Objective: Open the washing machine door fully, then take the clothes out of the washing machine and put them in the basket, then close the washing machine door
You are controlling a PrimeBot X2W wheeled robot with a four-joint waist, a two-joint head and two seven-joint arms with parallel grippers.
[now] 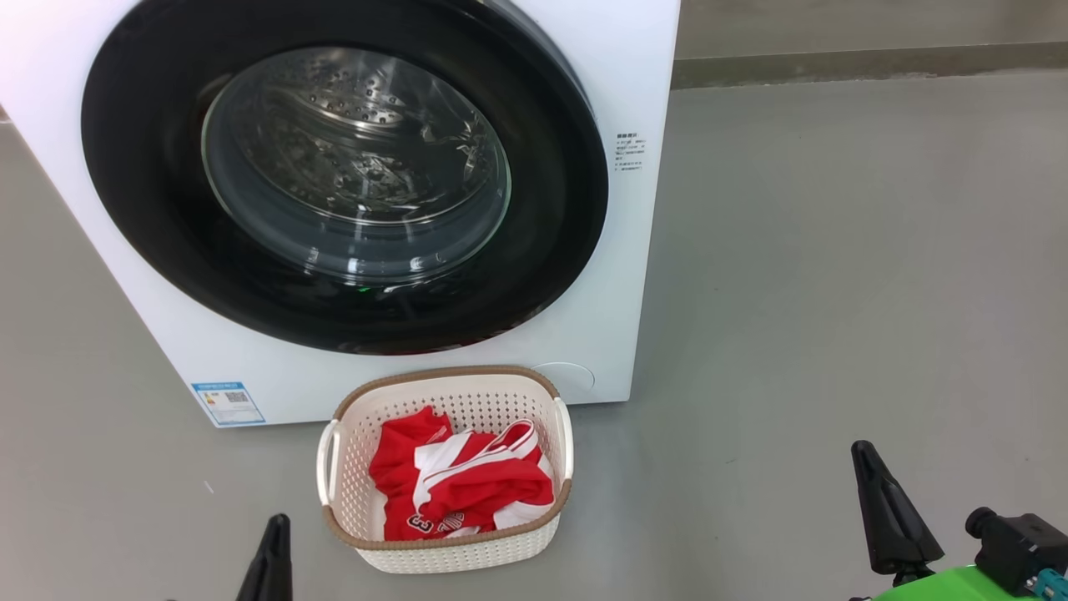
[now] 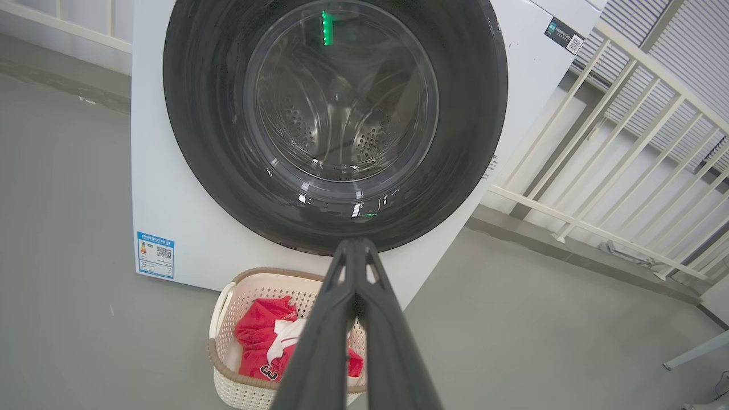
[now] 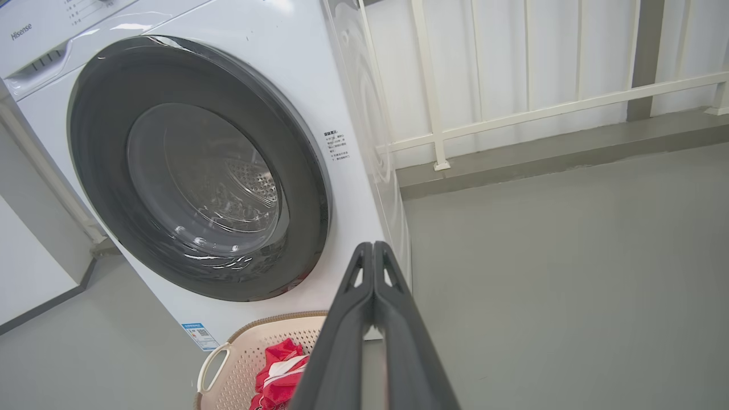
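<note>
The white washing machine (image 1: pixel 584 351) stands ahead with its round black washing machine door (image 1: pixel 142 209) flush against the front, closed; the steel drum behind the glass looks bare. On the floor in front sits the cream basket (image 1: pixel 455 388) with the red clothes (image 1: pixel 467 484) piled inside. My left gripper (image 1: pixel 271 555) is low at the left of the basket, shut and holding nothing, its fingers (image 2: pixel 356 267) pressed together. My right gripper (image 1: pixel 884 509) is at the lower right, well clear of the basket, also shut and bare, fingers (image 3: pixel 373 267) together.
A grey floor (image 1: pixel 834 292) spreads to the right of the machine. A white railing (image 3: pixel 512 119) and a low kerb run behind and beside the machine. A blue label (image 1: pixel 227 402) sits low on the machine's front.
</note>
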